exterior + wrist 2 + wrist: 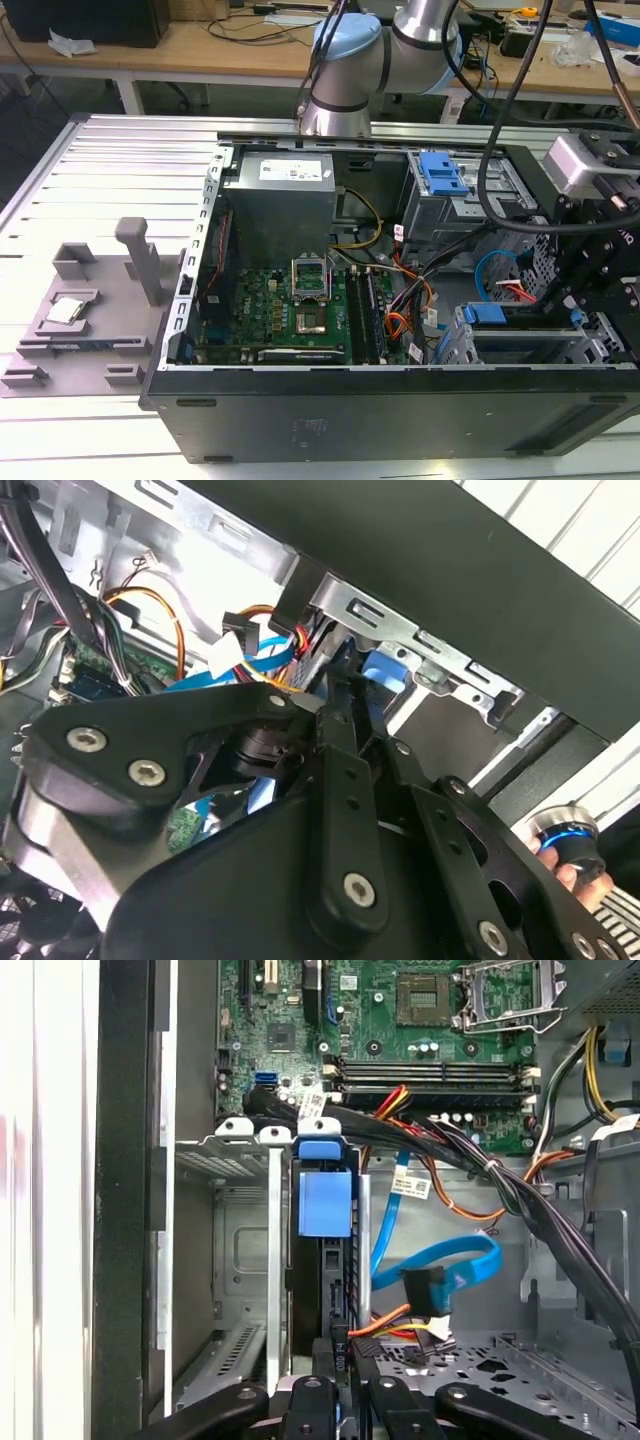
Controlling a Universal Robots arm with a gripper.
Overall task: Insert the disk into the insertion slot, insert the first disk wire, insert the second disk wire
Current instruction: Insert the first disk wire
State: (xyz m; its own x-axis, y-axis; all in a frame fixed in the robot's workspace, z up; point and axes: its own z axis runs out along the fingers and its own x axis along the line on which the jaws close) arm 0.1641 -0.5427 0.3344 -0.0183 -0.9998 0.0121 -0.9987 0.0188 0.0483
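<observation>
The disk [325, 1260] stands edge-on in the insertion slot [275, 1260], its blue frame tab [325, 1202] toward the motherboard. In the exterior view the disk's blue frame [488, 314] sits in the grey cage [520, 348] at the case's front right corner. My gripper [340, 1365] is shut on the disk's near edge; its black fingers [340, 695] reach down to the blue frame [388, 670]. A blue flat data wire [455, 1258] with a black plug lies loose beside the cage. A plug on orange and red wires [405, 1328] lies just below it.
Black cable bundles [480, 1165] cross above the cage toward the motherboard [420, 1030]. A second cage with a blue latch [440, 175] stands at the back of the case. The black case wall [125, 1200] runs close along the slot. A grey fixture [90, 310] lies outside at the exterior view's left.
</observation>
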